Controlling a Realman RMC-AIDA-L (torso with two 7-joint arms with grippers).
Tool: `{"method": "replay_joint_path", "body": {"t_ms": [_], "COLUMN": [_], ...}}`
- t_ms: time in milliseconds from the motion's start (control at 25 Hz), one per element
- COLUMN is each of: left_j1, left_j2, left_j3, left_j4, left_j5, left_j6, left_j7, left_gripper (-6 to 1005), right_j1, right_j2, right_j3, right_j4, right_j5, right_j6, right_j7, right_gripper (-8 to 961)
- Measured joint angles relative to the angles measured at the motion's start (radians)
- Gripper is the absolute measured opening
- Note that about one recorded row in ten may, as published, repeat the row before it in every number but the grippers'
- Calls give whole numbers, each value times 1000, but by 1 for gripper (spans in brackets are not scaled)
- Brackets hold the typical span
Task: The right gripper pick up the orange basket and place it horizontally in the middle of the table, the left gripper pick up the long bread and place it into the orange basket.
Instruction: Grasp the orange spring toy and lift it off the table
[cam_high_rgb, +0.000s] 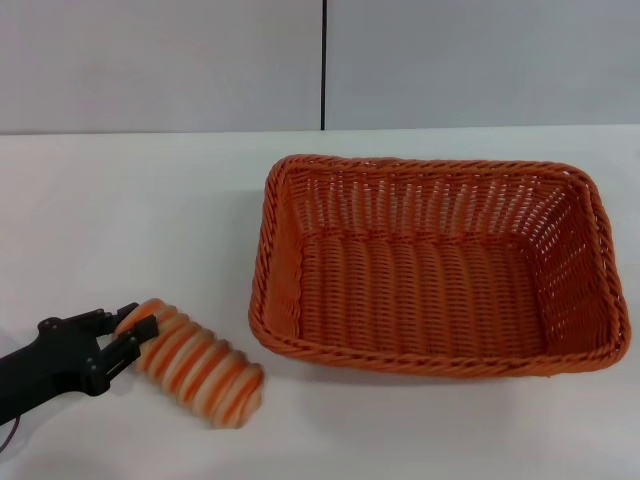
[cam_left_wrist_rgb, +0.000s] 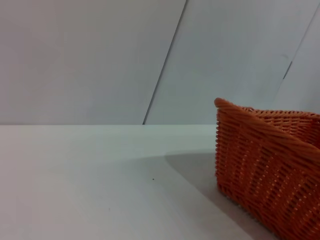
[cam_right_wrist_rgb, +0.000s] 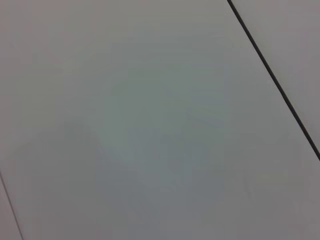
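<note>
Gripping the near end of the long bread (cam_high_rgb: 198, 363) between the fingers of my left gripper (cam_high_rgb: 122, 338), I judge the orange basket (cam_high_rgb: 437, 265), lying lengthwise on the table (cam_high_rgb: 130, 220) just beyond the loaf's far end, already placed, leaving only the bread's transfer.

Counted on one white bench (cam_high_rgb: 120, 210): one orange woven basket (cam_high_rgb: 437, 268), one striped long bread (cam_high_rgb: 197, 362), one black left gripper (cam_high_rgb: 122, 335). Nothing else tallied.
</note>
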Motion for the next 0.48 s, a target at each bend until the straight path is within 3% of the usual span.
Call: {"method": "replay_joint_path", "body": {"t_ms": [480], "left_j1": [-5], "left_j2": [5], "left_j3": [1], "left_j4": [2], "left_j5": [3], "left_j6": [25], "left_j7": [-16], "left_gripper": [197], "right_j1": [2], "right_j2": [1], "right_j3": [12], "right_j4": [0], "right_j5": [0], "right_j6": [0], "right_j7": [-1], "right_gripper": [730]}}
